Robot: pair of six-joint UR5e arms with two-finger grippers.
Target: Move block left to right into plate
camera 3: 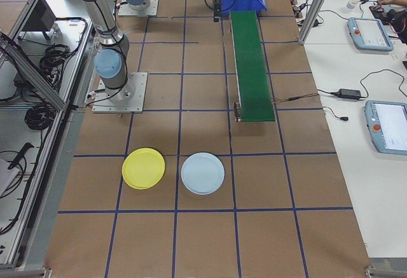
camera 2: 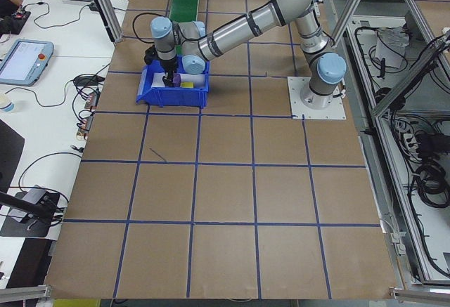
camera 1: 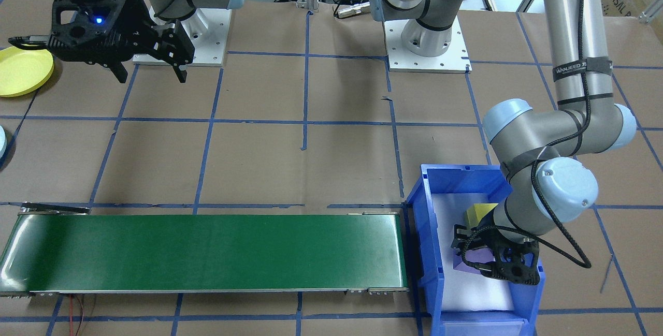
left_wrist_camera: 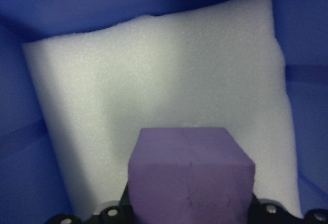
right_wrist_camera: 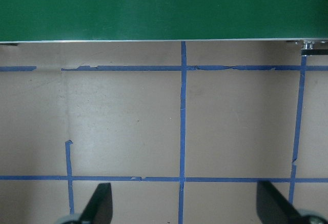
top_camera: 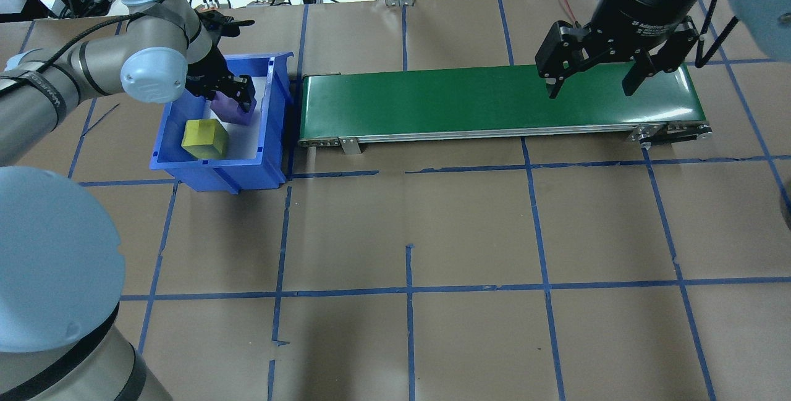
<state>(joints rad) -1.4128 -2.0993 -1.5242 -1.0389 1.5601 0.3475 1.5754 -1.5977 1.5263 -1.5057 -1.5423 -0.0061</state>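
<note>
Left claw [top_camera: 232, 95] grips the purple block [top_camera: 233, 109] inside the blue bin [top_camera: 272, 141]; right claw [top_camera: 593, 83] hangs released above the table beside the belt [top_camera: 432, 101]. Nothing delivered: belt transfer and yellow plate [camera 3: 144, 168] placement remain.

My tabletop [top_camera: 469, 228] is covered in brown paper, marked into squares by blue tape, and a long, flat, dark-green conveyor belt [top_camera: 494, 101] runs across it from my left to my right. Just beside the belt's left end stands an open, bright-blue plastic bin [top_camera: 216, 173], its floor lined with a white foam pad [left_wrist_camera: 154, 80]. A round, pale-blue plate [camera 3: 202, 173] lies flat on the paper past the belt's right end, and grey handheld control tablets [camera 3: 386, 135] with cables lie on a white side bench.
</note>
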